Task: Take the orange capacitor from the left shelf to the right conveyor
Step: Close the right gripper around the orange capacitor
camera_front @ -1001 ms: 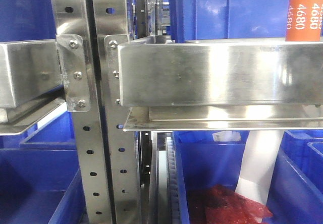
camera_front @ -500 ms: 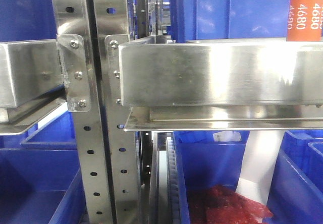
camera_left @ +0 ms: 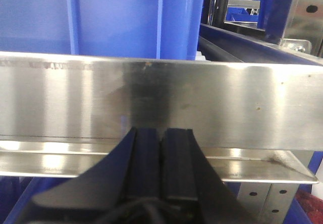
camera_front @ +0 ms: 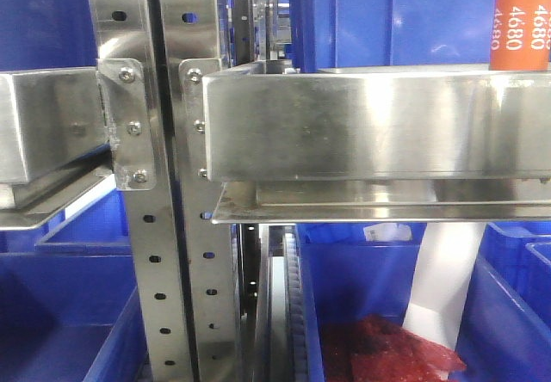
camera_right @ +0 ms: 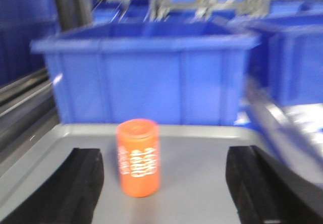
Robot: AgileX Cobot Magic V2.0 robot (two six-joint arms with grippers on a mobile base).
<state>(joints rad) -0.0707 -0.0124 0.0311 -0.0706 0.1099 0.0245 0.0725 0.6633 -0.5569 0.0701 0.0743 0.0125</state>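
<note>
So the capacitor [camera_front: 521,27] stands in the right shelf [camera_front: 362,124] tray, far right end. One bin [camera_front: 413,12] sits behind that tray, a lower bin [camera_front: 353,287] under it.

Left tool [camera_left: 161,133]: matte black, two flat wedge-shaped halves. Right tool [camera_right: 164,158]: black, blunt-edged, blurred.

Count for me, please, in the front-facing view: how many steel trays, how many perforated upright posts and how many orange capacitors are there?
Steel trays: 2
Perforated upright posts: 2
Orange capacitors: 1
Total: 5
</note>
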